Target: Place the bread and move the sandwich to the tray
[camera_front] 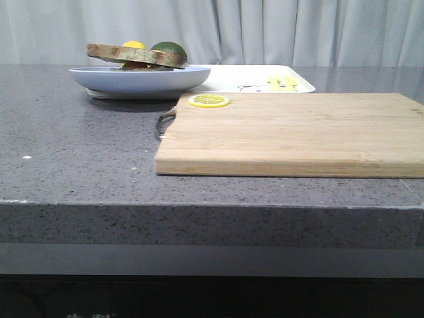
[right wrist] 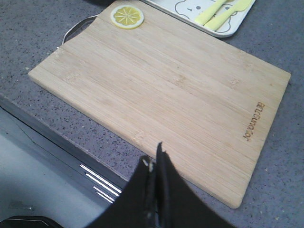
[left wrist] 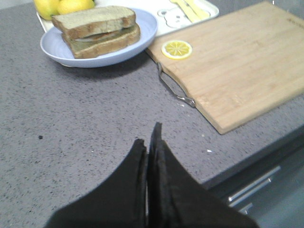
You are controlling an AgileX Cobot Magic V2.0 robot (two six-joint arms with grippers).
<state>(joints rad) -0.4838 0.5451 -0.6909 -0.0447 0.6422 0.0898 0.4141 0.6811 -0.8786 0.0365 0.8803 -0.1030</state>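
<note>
sandwich (left wrist: 97, 31): stacked on the plate (left wrist: 52, 47), which overlaps the tray (camera_front: 252, 78)
left tool (left wrist: 148, 137): closed, empty
right tool (right wrist: 154, 159): closed, empty
risk: top slice probably slides off if nudged

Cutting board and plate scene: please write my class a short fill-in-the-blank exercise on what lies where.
1. The sandwich sits on the blue ____.
2. The lemon slice lies on the ____ board.
3. Both pincers, left and right, are ____.
4. The yellow cutlery lies in the ____.

Missing words: plate; cutting; shut; tray
</note>
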